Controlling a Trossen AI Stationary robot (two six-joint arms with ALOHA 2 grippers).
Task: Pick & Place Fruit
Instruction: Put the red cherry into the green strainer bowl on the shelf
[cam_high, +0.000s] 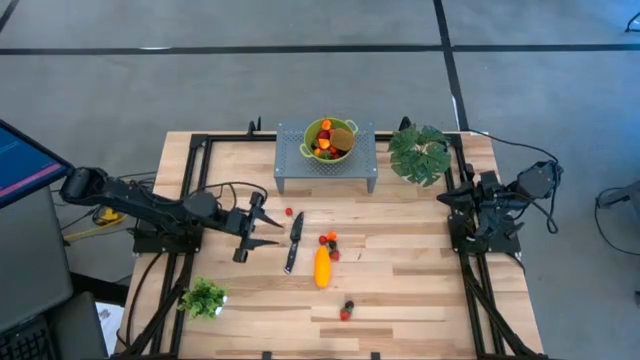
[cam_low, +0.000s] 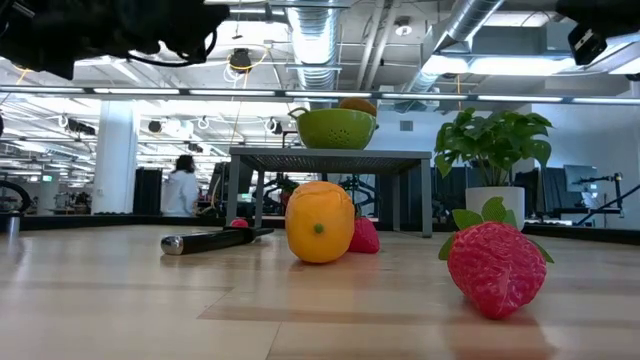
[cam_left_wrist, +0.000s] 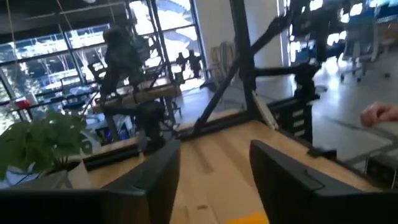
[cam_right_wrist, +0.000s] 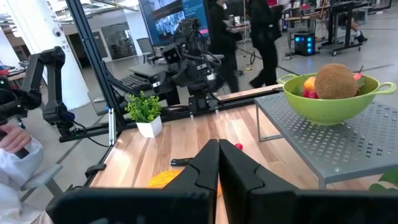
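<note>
2 arms at the table. Left gripper (cam_high: 262, 229) is over the left-centre of the table (cam_high: 420, 290), just left of the black-handled knife (cam_high: 293, 242); fingers (cam_left_wrist: 155, 180) stand apart with nothing between them. Right gripper (cam_right_wrist: 219, 163) sits at the right edge beside the large plant (cam_high: 420, 153), fingers pressed together, empty.

Fruit still on the table:
- 1 small red ball (cam_high: 288, 212) near the knife tip, just right of the left gripper.
- 1 elongated yellow-orange fruit (cam_high: 322, 267) right of the knife, with a small cluster of red, orange and dark pieces (cam_high: 330, 241) at its far end.
- 2 small pieces, 1 dark and 1 red (cam_high: 346, 310), nearer the front edge.

Green colander (cam_high: 329, 139) on the grey perforated stand (cam_high: 362, 160) at the back holds several fruit, including a brown kiwi (cam_right_wrist: 336, 81). Small plant (cam_high: 203, 297) at front left.
</note>
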